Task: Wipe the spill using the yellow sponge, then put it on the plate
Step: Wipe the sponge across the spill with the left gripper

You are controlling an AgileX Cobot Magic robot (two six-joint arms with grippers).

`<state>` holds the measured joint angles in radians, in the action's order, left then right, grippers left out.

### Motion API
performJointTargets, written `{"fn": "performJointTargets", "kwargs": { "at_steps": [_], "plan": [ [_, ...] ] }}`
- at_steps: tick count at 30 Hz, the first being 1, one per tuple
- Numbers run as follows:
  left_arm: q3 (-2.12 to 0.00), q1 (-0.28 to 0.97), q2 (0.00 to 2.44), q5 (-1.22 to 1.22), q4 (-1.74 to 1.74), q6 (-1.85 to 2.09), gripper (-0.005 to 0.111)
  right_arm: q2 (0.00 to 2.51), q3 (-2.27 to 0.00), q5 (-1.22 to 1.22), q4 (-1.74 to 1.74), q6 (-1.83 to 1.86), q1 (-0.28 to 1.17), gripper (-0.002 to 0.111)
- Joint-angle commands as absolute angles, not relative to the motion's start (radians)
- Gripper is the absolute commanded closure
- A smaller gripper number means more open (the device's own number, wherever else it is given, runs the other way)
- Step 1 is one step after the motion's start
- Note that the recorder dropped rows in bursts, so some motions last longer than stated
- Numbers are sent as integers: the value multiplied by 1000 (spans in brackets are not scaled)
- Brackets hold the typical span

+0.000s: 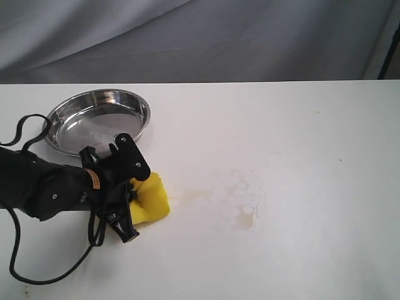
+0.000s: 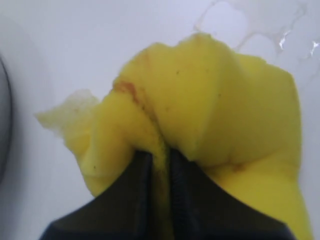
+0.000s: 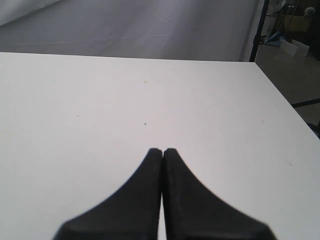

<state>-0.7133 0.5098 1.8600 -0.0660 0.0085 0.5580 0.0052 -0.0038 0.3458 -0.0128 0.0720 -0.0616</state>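
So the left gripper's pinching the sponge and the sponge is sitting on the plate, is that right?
Not quite. The left gripper does pinch the sponge, but the sponge isn't on the plate; it's over the table beside it. The exterior view shows this.

Exterior camera, high up, looks down across the bench (image 1: 300, 125) to a grey curtain (image 1: 250, 37). Left wrist camera hugs the left fingers (image 2: 125, 200), sharing the yellow sponge (image 2: 215, 100) and spill (image 2: 260, 20) beyond them. Right wrist camera peers low past the right fingers (image 3: 140, 200) over the bench.
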Motion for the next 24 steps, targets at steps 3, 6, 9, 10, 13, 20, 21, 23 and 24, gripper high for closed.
{"fn": "performJointTargets", "kwargs": {
  "at_steps": [3, 6, 9, 10, 13, 20, 21, 23, 24],
  "plan": [
    [-711, 619, 1905, -196, 37, 550, 107, 0, 0, 343, -13, 71, -60, 108],
    [-721, 671, 1898, -203, 64, 550, 107, 0, 0, 343, -13, 71, -60, 108],
    [-721, 692, 1867, -201, 64, 550, 107, 0, 0, 343, -13, 71, -60, 108],
    [-721, 692, 1849, -192, 64, 550, 107, 0, 0, 343, -13, 71, -60, 108],
    [-721, 685, 1783, -135, 64, 550, 107, 0, 0, 343, -13, 71, -60, 108],
    [-721, 685, 1556, 123, 67, 550, 107, 0, 0, 343, -13, 71, -60, 108],
    [-721, 685, 1537, 156, 75, 550, 107, 0, 0, 343, -13, 71, -60, 108],
    [-721, 685, 1500, 244, 97, 550, 107, 0, 0, 343, -13, 71, -60, 108],
    [-721, 682, 1491, 281, 103, 550, 107, 0, 0, 343, -13, 71, -60, 108]
  ]
}}
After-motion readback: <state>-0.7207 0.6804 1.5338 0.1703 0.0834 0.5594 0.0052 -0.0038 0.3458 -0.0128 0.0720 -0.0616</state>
